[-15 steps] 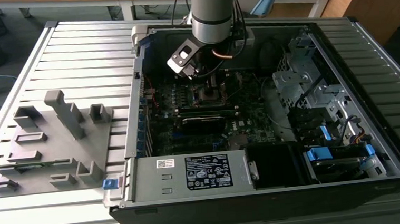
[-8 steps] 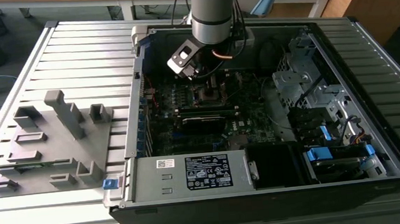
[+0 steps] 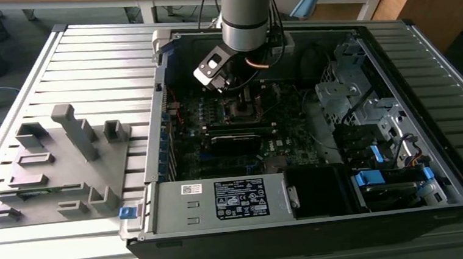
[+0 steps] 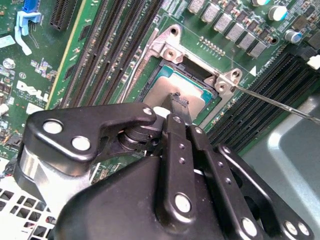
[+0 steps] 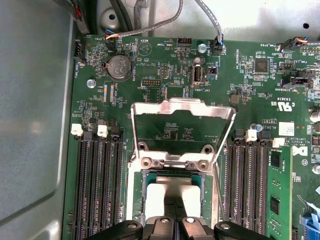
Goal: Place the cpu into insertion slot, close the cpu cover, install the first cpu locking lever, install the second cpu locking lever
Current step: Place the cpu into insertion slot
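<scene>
The cpu (image 5: pixel 165 192) lies flat in the insertion slot (image 5: pixel 136 200) of the green motherboard, its silver-grey top showing in both wrist views (image 4: pixel 192 92). My gripper (image 5: pixel 172 202) is shut, its narrow black fingertips (image 4: pixel 178 100) together over the middle of the chip, at or just above its top; I cannot tell if they touch. The cpu cover (image 5: pixel 182 106), a silver frame with a cut-out middle, stands swung up on its hinge beyond the socket. A thin locking lever rod (image 4: pixel 280 105) sticks out beside the socket. In the exterior view the gripper (image 3: pixel 224 87) hangs inside the open case above the socket (image 3: pixel 242 107).
Long black memory slots (image 5: pixel 97 185) flank the socket, with a green memory module (image 5: pixel 280 190) in one. A coin battery (image 5: pixel 120 67) and cables lie beyond the cover. The case holds a power supply (image 3: pixel 220 200) and drive cage (image 3: pixel 351 96). A grey fixture (image 3: pixel 55 166) sits on the slatted table.
</scene>
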